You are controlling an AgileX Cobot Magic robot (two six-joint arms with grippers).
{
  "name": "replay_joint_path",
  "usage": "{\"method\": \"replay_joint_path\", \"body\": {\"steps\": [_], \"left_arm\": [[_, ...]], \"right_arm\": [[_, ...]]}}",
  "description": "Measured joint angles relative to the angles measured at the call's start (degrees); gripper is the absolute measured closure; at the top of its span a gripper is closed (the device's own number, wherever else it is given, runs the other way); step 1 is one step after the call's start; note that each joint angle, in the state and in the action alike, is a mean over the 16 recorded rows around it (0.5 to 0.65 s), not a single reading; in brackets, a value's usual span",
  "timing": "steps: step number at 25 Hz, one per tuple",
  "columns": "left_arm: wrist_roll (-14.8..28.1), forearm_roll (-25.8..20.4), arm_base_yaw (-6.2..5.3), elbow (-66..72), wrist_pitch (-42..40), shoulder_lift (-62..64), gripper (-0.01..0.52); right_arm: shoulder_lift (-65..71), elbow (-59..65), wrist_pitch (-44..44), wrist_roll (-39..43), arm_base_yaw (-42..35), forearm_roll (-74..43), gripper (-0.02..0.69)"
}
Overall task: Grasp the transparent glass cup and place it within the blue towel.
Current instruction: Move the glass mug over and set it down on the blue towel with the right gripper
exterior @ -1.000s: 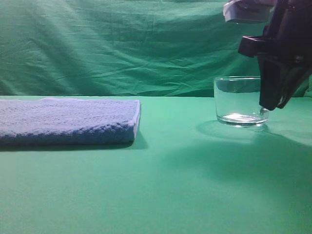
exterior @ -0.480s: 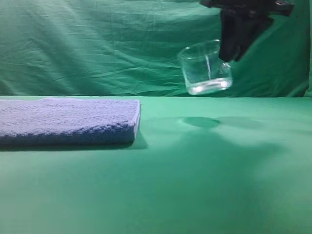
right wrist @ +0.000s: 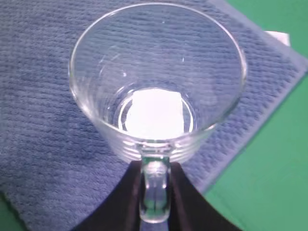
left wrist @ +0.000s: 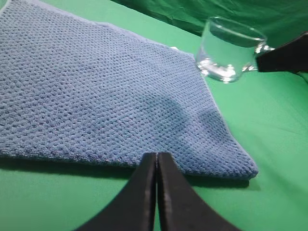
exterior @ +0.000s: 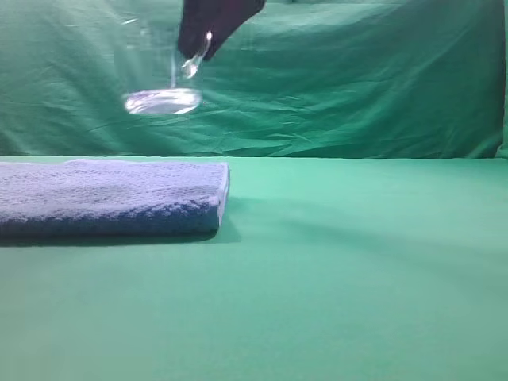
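The left gripper [left wrist: 156, 159] sits pinched closed and empty at the towel's [exterior: 111, 198] six o'clock edge. Above the towel's right half hangs the cup [exterior: 163, 79], its handle clamped by the right gripper [right wrist: 155, 183]. Best lowered straight, level, toward the middle.

You see the transparent glass cup [exterior: 163, 75] empty and hanging in the air above the blue towel [exterior: 111, 198], which lies folded flat on your green desk [exterior: 333, 278].
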Motion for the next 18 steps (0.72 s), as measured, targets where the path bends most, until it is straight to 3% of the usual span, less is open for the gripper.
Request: {"method": "replay_joint_path", "body": {"steps": [4,13,15,18], "left_arm": [[0.00,0.00,0.00,0.00,0.00,0.00,0.514],[0.00,0.00,0.00,0.00,0.00,0.00,0.514],[0.00,0.00,0.00,0.00,0.00,0.00,0.514],[0.00,0.00,0.00,0.00,0.00,0.00,0.514]], "right_arm": [[3.79,-2.17,-2.98,-0.58,0.89,0.05,0.487],[3.22,-3.34,-3.97,-0.75,0.91,0.09,0.243],[1.27,-3.34,-1.82,-0.72,0.74,0.09,0.224],[-2.62,-3.36,2.53,-0.44,0.35,0.04,0.255]]}}
